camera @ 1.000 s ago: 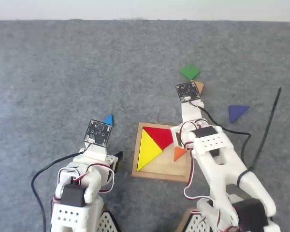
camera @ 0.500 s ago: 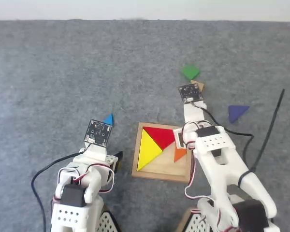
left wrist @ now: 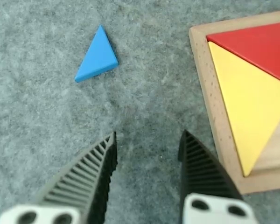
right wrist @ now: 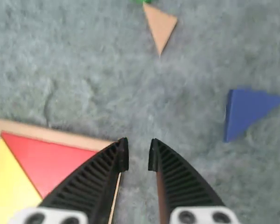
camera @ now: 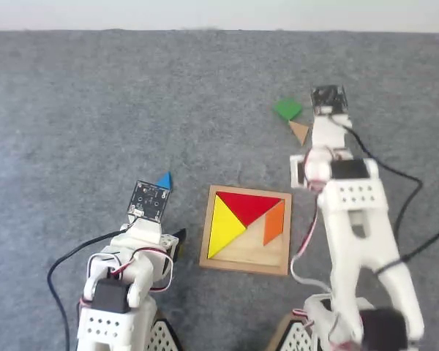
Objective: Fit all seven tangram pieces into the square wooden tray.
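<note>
Tray: square wooden tray (camera: pixel 207 228) lies on grey carpet (camera: pixel 95 110) between my two arms, holding a red triangle (camera: pixel 245 205), a yellow triangle (camera: pixel 223 223) and an orange parallelogram (camera: pixel 274 221); bare wood shows along its near side.
Left gripper: my left gripper (left wrist: pixel 148 140) hangs wide apart and empty over carpet just beside the tray's rim.
Right gripper: my right gripper (right wrist: pixel 138 142) grasps nothing, fingers drawn close with a thin strip of carpet between them, tips by the tray's far rim.
Loose pieces: light blue triangle (left wrist: pixel 98 56) lies ahead of my left gripper; green piece (camera: pixel 287 110) and tan triangle (camera: pixel 299 131) lie beyond the tray.
Right wrist view adds: dark blue triangle (right wrist: pixel 247 109) near the tan one, a spot my right arm covers from above.
High view adds: the whole tray, where my left wrist view catches its left side, red and yellow.
</note>
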Motion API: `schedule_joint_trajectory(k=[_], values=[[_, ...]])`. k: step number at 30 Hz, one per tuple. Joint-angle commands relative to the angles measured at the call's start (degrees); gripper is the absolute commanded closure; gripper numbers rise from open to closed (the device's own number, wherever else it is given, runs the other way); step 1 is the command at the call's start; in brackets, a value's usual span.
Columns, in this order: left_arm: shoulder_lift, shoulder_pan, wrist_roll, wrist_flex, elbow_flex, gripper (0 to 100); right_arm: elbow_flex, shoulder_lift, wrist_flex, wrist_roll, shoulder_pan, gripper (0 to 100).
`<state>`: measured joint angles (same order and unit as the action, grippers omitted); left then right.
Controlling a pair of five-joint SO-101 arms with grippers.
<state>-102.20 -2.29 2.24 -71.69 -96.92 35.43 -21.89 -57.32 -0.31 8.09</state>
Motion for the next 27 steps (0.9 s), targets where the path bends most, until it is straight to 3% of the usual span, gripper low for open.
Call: schedule_joint_trajectory(k=[1,9,16,27], values=[[-0.44,-0.26,0.09,0.26,0.4,79,-13.71,9.8,-0.57,3.08,-0.31,90.3],[-0.44,-0.26,0.09,0.26,0.4,79,-31.3,31.87,2.15,4.92,-0.13,90.1],[-0.44,-0.26,0.09,0.26,0.4,79,-45.36,46.37,2.33,13.89,2.59,75.2],[-0.44,-0.26,0.09,0.26,0.4,79,-55.21,57.36,3.82,17.85,1.98,74.9]])
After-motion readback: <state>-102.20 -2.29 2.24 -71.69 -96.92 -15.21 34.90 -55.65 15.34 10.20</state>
